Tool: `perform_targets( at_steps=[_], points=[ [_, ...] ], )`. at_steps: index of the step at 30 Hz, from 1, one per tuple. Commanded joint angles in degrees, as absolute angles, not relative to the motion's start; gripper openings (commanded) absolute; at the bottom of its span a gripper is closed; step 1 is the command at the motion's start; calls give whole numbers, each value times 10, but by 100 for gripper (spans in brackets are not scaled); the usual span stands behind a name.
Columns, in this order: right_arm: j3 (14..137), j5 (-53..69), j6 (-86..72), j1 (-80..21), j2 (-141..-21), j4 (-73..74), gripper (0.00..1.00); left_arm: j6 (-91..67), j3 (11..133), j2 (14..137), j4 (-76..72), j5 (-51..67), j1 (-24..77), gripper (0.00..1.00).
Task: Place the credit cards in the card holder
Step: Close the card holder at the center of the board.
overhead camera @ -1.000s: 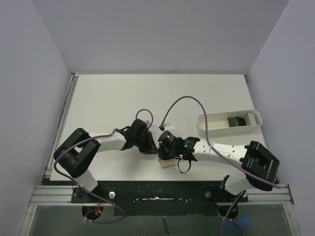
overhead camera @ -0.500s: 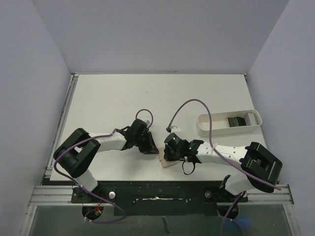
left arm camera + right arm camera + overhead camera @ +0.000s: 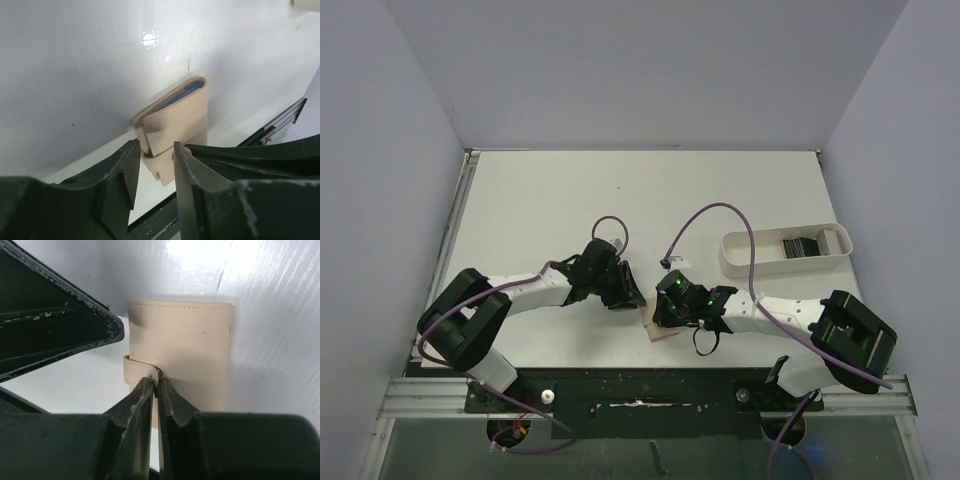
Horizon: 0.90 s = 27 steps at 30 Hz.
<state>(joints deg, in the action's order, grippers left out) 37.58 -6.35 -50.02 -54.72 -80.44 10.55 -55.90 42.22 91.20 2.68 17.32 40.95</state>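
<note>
Left jaws have parted (card holder point(image 3: 175, 117) in their gap), right jaws clamped on its strap point(image 3: 136, 367).

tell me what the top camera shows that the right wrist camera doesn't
Only the top view: the white tray at the right side of the table, holding the dark credit cards. Only the right wrist view: the right fingers closed on the strap next to its snap stud. Both: the tan card holder, lying closed on the white table.
</note>
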Motion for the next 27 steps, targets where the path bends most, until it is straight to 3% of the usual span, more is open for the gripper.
perform_targets(
  at_steps=[1,9,14,17,21,27],
  points=[
    [367,-83,-500,-541,-797,92,7,-569,423,905,-10,175,412,33],
    [370,-79,-501,-540,-790,98,9,-583,403,940,-74,200,414,35],
    [386,-93,-497,-541,-776,130,24,-584,401,955,-67,192,414,33],
    [392,-101,-492,-540,-764,143,27,-583,400,957,-62,186,414,29],
    [395,-102,-487,-540,-758,147,25,-579,403,954,-51,178,414,27],
    [396,-89,-477,-539,-765,132,12,-577,407,957,-46,177,414,25]
  ],
)
